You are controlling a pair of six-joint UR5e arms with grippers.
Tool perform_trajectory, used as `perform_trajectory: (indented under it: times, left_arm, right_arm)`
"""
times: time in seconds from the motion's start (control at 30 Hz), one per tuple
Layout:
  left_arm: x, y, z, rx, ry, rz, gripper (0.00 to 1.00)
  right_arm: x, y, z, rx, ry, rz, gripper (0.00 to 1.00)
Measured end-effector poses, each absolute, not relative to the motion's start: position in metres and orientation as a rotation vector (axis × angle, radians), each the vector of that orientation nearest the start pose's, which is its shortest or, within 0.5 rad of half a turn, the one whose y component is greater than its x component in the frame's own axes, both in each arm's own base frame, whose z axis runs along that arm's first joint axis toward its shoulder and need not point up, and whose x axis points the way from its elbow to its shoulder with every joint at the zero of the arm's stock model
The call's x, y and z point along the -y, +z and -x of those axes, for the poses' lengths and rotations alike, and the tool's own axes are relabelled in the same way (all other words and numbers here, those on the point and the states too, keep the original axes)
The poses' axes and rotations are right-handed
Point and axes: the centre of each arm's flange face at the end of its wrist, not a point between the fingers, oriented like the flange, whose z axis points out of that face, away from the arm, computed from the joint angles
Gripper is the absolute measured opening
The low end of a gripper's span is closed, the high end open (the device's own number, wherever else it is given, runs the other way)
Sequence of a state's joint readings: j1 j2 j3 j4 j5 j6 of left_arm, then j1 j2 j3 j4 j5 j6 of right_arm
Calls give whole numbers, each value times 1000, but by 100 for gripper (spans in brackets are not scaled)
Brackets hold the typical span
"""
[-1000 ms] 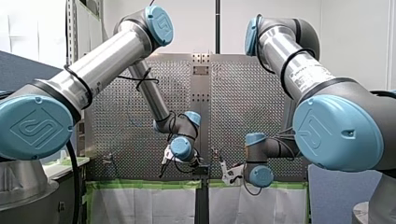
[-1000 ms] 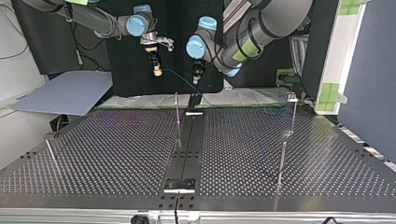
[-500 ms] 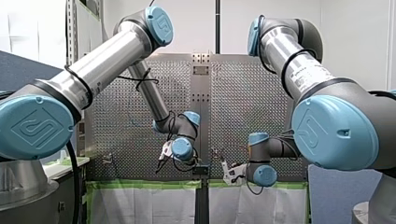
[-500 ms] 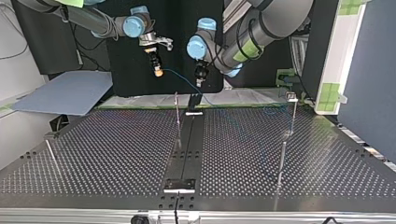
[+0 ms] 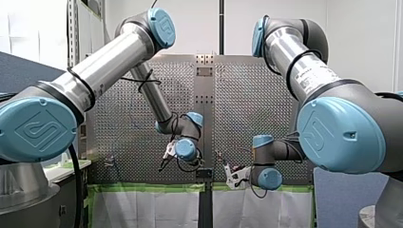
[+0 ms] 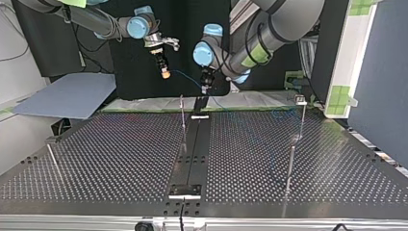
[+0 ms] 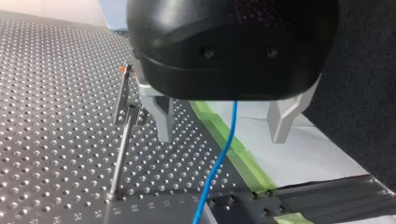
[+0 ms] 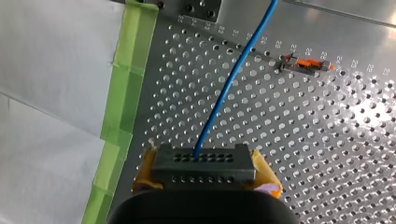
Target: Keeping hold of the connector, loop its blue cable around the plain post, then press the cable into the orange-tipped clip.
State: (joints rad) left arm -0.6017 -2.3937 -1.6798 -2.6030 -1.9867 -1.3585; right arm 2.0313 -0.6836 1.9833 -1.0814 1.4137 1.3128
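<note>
Looping the blue cable (image 8: 215,116) well depends first on the grasp of my right gripper (image 6: 165,73). Its yellow pads (image 8: 266,175) are clenched on the two ends of the grey connector (image 8: 204,168), and the cable leaves the connector's face and runs ahead over the perforated counter (image 6: 96,159). The connector is held in the air above the counter's edge, near the green tape.

My left gripper (image 7: 222,128) is released. Its metal fingers (image 7: 162,119) stand apart and the cable hangs down between them; I cannot see it touching either one. The cable is not yet around anything. The thin post (image 7: 122,154), which is not the plain one, stands just beside the left fingers. The orange-tipped clip (image 8: 306,64) is on top of that post, and no cable is in it.

To do this step well, I think the right arm should carry the connector past the plain post on its outer side. The cable should stay low on the shaft, so that it cannot slip over the top. Some slack should remain, because a tight pull could turn the connector between the pads. The open left fingers could serve as a guide, closing only lightly if the cable wanders. The loop should be small and slow, or the cable may catch on the clip too early.
</note>
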Motion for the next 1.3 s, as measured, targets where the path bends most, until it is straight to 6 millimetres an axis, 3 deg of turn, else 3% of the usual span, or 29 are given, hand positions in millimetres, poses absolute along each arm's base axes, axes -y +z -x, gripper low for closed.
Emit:
perform_trajectory:
  times: [0.23,0.53,0.8,1.13,1.3]
  left_arm:
    - [415,-6,-445,-1888,196,-521,100]
    - [422,1,-460,-1868,191,-496,100]
    - [415,0,-469,-1880,205,-490,100]
    - [414,-26,-488,-1933,264,-520,100]
    - [418,-27,-496,-1926,251,-510,100]
  right_arm:
    - [389,-66,-360,710,1354,-1892,0]
    - [388,-66,-361,702,1354,-1898,0]
    - [387,-66,-362,690,1361,-1907,0]
    - [386,-66,-364,682,1366,-1913,0]
    - [386,-66,-364,682,1366,-1914,0]
